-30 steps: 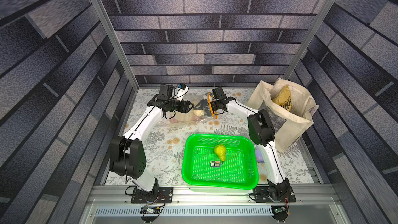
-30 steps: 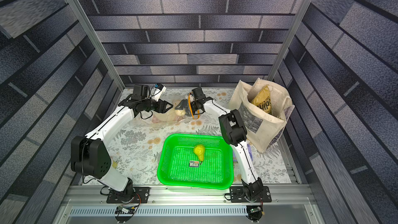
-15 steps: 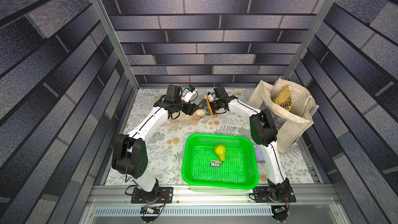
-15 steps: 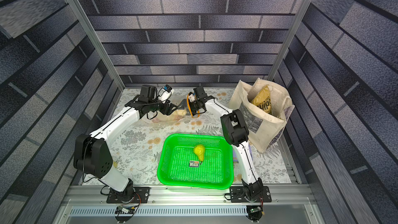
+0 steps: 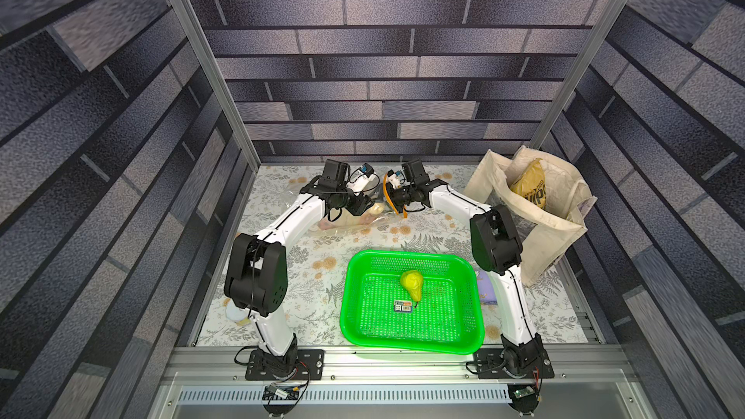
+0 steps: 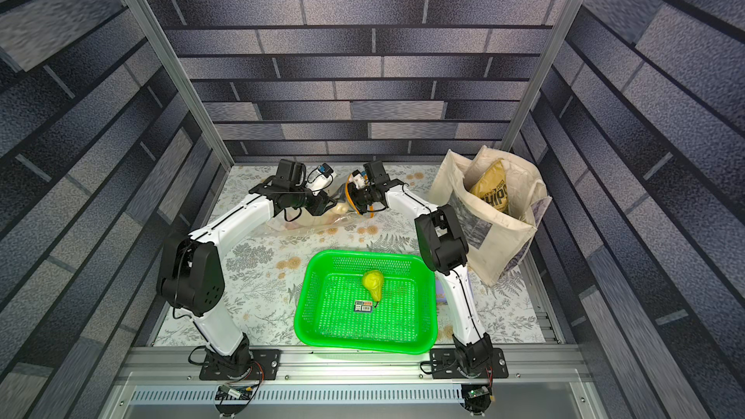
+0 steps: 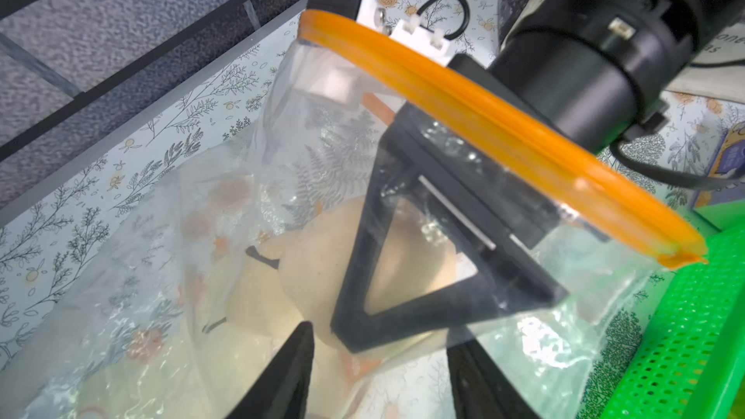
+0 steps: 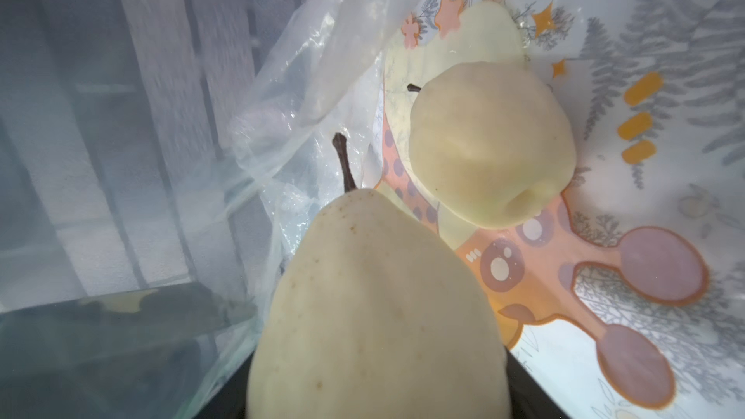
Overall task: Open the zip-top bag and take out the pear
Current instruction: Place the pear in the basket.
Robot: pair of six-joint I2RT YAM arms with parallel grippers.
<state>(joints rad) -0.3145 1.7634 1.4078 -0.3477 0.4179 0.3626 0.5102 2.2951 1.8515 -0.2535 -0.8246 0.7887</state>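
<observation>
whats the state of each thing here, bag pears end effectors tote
bag: open, right end effector inside
held pear: in bag, between right jaws
second pear: loose in bag
third pear: lying in basket
right end effector: closed on held pear
left end effector: jaws apart, by bag
tote: upright, mouth open, chips inside

"HIPS" on the yellow packet (image 6: 492, 191)

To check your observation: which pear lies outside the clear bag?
The yellow-green pear in the green basket; the pale pears sit inside the zip-top bag.
</observation>
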